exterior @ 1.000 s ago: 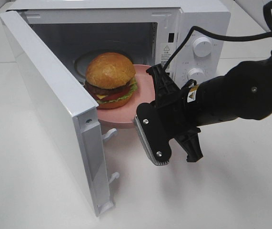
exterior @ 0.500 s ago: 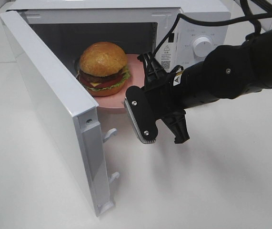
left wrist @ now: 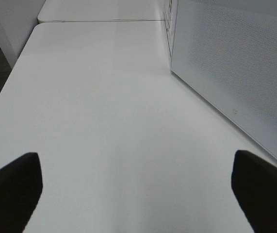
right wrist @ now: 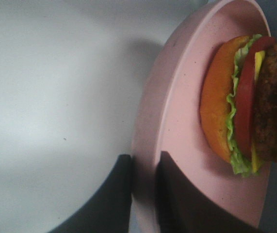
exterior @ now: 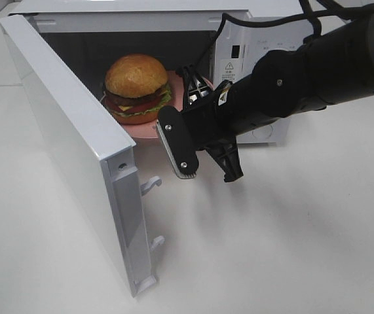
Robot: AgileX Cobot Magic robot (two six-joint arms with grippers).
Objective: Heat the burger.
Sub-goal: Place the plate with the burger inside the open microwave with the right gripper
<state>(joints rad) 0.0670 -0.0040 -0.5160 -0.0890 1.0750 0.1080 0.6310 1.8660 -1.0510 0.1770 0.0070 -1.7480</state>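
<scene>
the white tabletop (exterior: 291, 248) fills the lower half of the high view. the white microwave (exterior: 229, 36) stands across the upper part of the frame, and its door (exterior: 69, 150) hangs wide open, slanting from the upper left down to the lower centre. the black right arm (exterior: 317, 72) comes in from the upper right and reaches to the cavity mouth at upper centre.

there a round pink plate (exterior: 149, 131) sits in the opening, its near rim poking out past the doorway; whether it rests on the cavity floor cannot be told. the burger (exterior: 136, 88) sits on the plate, upper centre-left, just inside the cavity: glossy golden-brown domed bun, dark patty, yellow cheese, red tomato, frilled green lettuce, orange-brown bottom bun.

the right gripper (right wrist: 144, 167) has its jaws clamped on the plate's rim, beside the burger and not touching it. the left gripper (left wrist: 138, 189) has its jaws spread wide apart over bare tabletop beside the door.
</scene>
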